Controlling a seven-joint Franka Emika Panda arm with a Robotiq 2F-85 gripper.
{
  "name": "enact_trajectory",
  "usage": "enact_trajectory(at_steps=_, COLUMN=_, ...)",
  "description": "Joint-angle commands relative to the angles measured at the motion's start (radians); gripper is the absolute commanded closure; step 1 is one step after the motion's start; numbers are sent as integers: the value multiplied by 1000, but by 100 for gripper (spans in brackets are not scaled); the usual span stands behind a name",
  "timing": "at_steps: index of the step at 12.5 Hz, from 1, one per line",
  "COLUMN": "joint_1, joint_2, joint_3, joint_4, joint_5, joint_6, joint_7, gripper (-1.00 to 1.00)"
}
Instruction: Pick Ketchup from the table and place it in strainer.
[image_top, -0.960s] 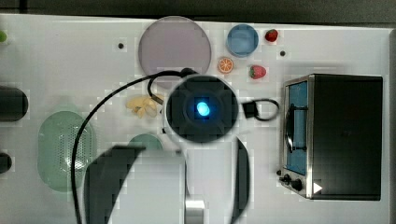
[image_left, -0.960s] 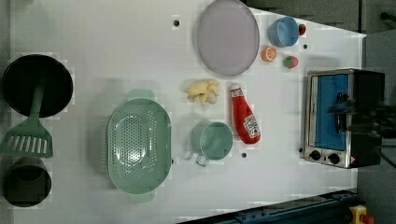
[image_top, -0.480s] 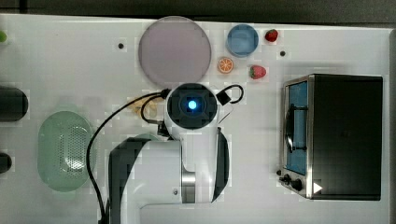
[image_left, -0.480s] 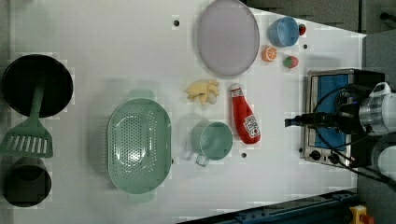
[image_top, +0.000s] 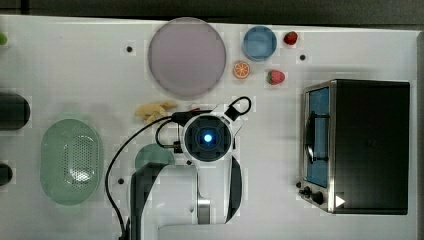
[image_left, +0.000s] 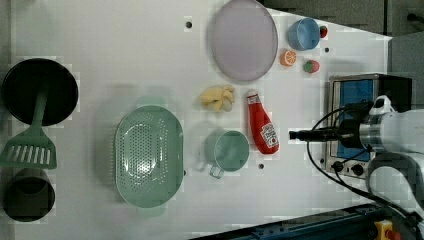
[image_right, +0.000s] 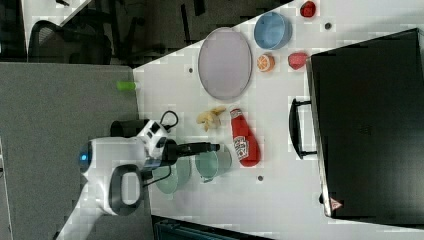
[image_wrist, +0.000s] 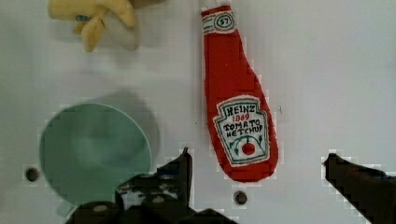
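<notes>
The ketchup bottle (image_left: 262, 124) is lying flat on the white surface (image_left: 125, 45), cap toward the lilac plate (image_left: 242, 39), label facing up. Nobody's touched it as far as I can tell. In the left view it sits just beside the small green cup (image_left: 227, 150), on the left view's right of it, with a yellow banana toy (image_left: 218, 97) near the cap end.

The pincer (image_wrist: 257, 175) hangs above the bottle's fat bottom end with its jaws spread wide, one finger on each side in the wrist view and nothing between them but air. So: open, empty, not in contact yet.

The strainer (image_left: 148, 156) is well apart from the bottle, past the green cup toward the left view's left, and it has nothing in it.

Further out there's a toaster oven (image_top: 357, 145), a blue bowl (image_top: 259, 42), an orange slice (image_top: 241, 69) and a couple of strawberries (image_top: 275, 76).

Progress-wise I'd call this barely started. The lining-up looks mostly done, but dropping down, grabbing, lifting, carrying over the cup and letting go in the strainer are all left.
</notes>
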Motion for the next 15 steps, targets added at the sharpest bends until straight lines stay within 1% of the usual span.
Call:
enact_trajectory(at_steps=1, joint_1=-3, joint_2=92, joint_3=-7, joint_4=-23, joint_5=-2, joint_6=96, joint_7=-80, gripper=-100)
enact_trajectory(at_steps=4, joint_1=-2, joint_2=209, joint_3=-6, joint_4=-23, joint_5=-4, joint_6=219, joint_7=-84, gripper=-100)
enact_trajectory(at_steps=7, joint_1=-2, joint_2=308, joint_3=-6, joint_4=-23, joint_5=-39, joint_6=335, joint_7=-84, gripper=-100)
enact_trajectory(at_steps=12, joint_1=-2, joint_2=402, joint_3=-11, joint_4=-27, joint_5=-39, joint_6=432, joint_7=-84, gripper=-100)
enact_trajectory(at_steps=13, joint_1=-2, joint_2=409, joint_3=-12, joint_4=-32, joint_5=-39, joint_6=439, joint_7=-84, gripper=-93)
enact_trajectory(at_steps=15, joint_1=-2, joint_2=409, joint_3=-13, joint_4=-39, joint_5=-39, joint_6=440, joint_7=-84, gripper=-44)
